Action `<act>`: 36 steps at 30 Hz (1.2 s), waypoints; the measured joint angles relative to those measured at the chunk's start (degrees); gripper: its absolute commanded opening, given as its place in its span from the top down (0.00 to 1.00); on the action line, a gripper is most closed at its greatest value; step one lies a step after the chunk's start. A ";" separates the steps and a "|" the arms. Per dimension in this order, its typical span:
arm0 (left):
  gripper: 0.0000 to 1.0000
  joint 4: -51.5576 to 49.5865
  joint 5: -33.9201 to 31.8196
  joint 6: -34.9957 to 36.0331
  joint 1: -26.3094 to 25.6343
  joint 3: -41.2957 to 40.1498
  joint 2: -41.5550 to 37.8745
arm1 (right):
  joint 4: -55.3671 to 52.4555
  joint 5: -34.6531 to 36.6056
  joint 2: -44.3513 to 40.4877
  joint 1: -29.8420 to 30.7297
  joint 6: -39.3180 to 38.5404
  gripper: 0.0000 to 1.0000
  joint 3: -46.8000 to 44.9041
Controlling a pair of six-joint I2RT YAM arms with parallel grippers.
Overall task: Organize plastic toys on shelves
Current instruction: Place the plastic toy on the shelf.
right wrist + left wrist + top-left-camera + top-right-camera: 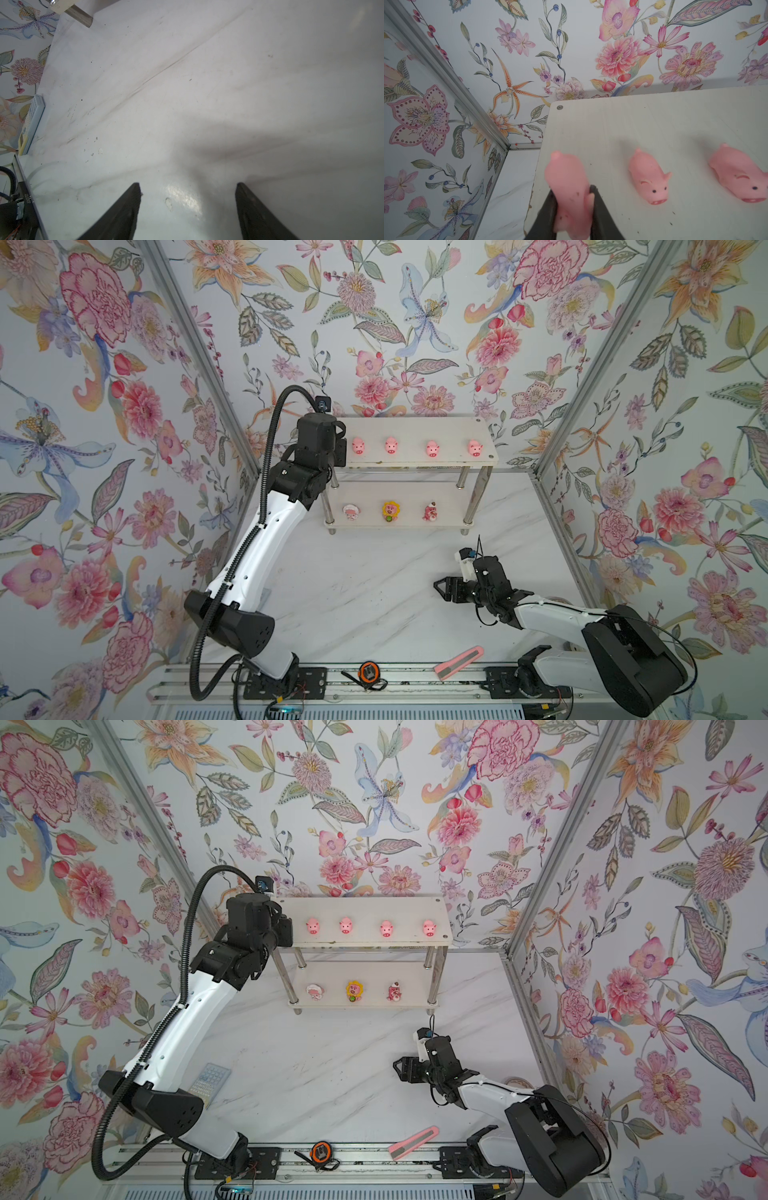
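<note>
The shelves [415, 427] stand at the back of the table on chrome legs. Several pink pigs sit in a row on the top board, among them the leftmost [358, 445] and the rightmost [474, 448]. On the lower board stand a whitish figurine [351, 512], a yellow-flower one [390, 511] and a red-pink one [430, 512]. In the left wrist view my left gripper [572, 191] is shut on another pig [566, 182] over the top board's left end, beside two pigs [649, 180] [741, 178]. My right gripper [440, 587] [188, 185] hangs open and holds nothing, low over the table.
An orange-black tape measure [368, 672] lies on the front rail, and a pink-and-grey bar [459, 662] lies near the table's front edge. A grey keypad [210, 1079] rests by the left wall behind my left arm. Flowered walls close in three sides.
</note>
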 measured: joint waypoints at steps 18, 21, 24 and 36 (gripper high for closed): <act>0.71 -7.21 10.51 2.16 6.58 7.23 8.24 | 1.90 -0.87 1.18 0.00 0.02 0.26 0.00; 0.71 -7.82 11.39 2.16 6.60 7.50 8.50 | 2.01 -0.98 1.29 0.00 0.02 0.26 0.00; 0.71 -8.02 11.54 2.14 6.60 7.50 8.50 | 2.32 -1.07 1.44 0.00 0.04 0.26 0.00; 0.63 -6.64 11.56 1.53 6.60 4.37 6.73 | 2.82 -1.27 1.75 0.04 0.42 0.26 0.00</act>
